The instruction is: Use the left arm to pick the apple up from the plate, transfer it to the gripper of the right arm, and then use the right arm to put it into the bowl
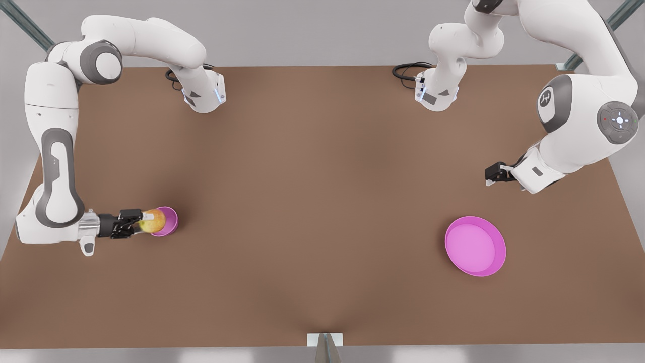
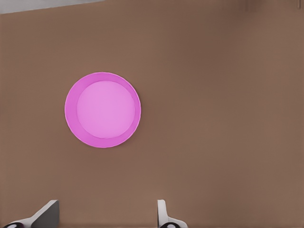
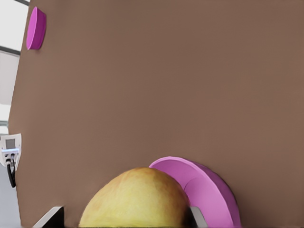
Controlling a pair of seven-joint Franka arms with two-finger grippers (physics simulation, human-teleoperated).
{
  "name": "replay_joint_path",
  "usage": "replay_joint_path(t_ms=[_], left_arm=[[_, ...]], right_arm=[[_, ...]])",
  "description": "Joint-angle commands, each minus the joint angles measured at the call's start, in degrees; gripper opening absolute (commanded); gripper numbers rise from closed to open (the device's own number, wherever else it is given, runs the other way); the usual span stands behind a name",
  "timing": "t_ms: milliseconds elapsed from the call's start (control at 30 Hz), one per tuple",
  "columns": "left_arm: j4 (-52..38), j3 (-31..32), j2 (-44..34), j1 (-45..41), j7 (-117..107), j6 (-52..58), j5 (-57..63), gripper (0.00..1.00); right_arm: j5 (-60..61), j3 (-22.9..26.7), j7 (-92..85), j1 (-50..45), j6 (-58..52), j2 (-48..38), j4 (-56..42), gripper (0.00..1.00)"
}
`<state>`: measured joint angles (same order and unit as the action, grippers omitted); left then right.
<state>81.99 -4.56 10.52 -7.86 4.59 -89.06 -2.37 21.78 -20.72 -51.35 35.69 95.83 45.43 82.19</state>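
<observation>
Front view has my right gripper (image 1: 135,222) on the front view's left, clamped on the apple (image 1: 153,220) and holding it level at the bowl (image 1: 169,221) mouth, presumably so it can drop in. Apple sits between my fingers, overlapping the rim. My left gripper (image 1: 491,175) waits well apart above the empty plate (image 1: 496,262); its fingers are open.

Flat brown matt table top (image 1: 322,201), smooth, no grain. Wide shallow magenta plate (image 1: 475,246): smooth, plastic-looking, soft sheen. Small deep magenta bowl (image 1: 170,221): same finish. Round yellow-orange apple (image 1: 152,220): finely speckled matt skin. 2 arms: glossy white shells, grey joints.
</observation>
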Motion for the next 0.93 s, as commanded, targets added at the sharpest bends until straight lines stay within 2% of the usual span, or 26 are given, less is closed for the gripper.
replay_joint_path(t_ms=[0, 133, 200, 267, 367, 400, 433, 467, 500, 567, 633, 733, 900], left_arm=[[-0.07, -0.09, -0.06, 0.04, -1.95, -0.06, 0.0, 1.0], [-0.07, -0.1, -0.06, 0.04, -1.87, -0.15, 0.09, 1.0], [-0.07, -0.1, -0.06, -0.05, -1.95, -0.15, 0.09, 1.0], [-0.16, -0.09, -0.06, -0.14, -1.95, -0.15, 0.35, 1.0], [-0.69, -0.1, 0.11, 0.12, -2.04, 0.12, 0.18, 1.0], [-0.6, -0.27, 0.03, 1.88, -1.78, 0.56, -1.32, 1.0], [-0.6, -0.36, 0.03, 2.67, -1.78, 0.38, -1.23, 1.0], [-0.69, -0.27, -0.15, 2.32, -1.78, 0.47, -0.97, 1.0], [-0.69, -0.27, -0.33, 2.41, -1.78, 0.47, -0.97, 1.0], [-0.69, -0.27, -0.24, 2.5, -1.78, 0.12, -0.96, 1.0], [-0.69, -0.27, -0.06, 2.41, -1.87, 0.12, -0.97, 1.0], [-0.69, -0.27, 0.03, 2.41, -1.78, 0.03, -0.88, 1.0], [-0.69, -0.27, 0.38, 2.41, -1.78, -0.06, -0.79, 1.0]], right_arm=[[-0.78, -0.02, -2.0, 0.0, 1.03, -0.08, -0.02, 0.97], [-2.71, -0.11, 0.37, -0.09, 0.76, -0.25, -0.72, 0.97], [-7.98, -1.25, 8.36, -0.79, -4.94, -2.36, -8.62, 0.97], [-18.61, -2.48, 23.13, -6.94, -8.55, -10.79, -14.61, 1.0], [-30.03, -1.96, 32.7, -14.66, -8.21, -21.33, -14.87, 1.0], [-30.93, 0.49, 41.22, -19.84, -8.55, -25.9, -13.21, 1.0], [-28.47, 6.73, 50.45, -28.02, -7.42, -32.32, -6.54, 1.0], [-27.24, 10.76, 54.67, -33.19, -7.06, -34.69, -4.42, 1.0], [-25.22, 18.5, 55.75, -40.33, -5.22, -36.37, -2.05, 1.0], [-23.81, 21.24, 56.09, -41.57, 1.38, -42.61, 7.71, 1.0], [-24.07, 22.92, 56.53, -42.45, 1.29, -42.09, 7.45, 1.0], [-24.07, 22.83, 57.41, -42.19, 1.2, -39.1, 5.08, 1.0], [-23.89, 22.74, 60.23, -42.1, 1.11, -39.01, 4.82, 1.0]])
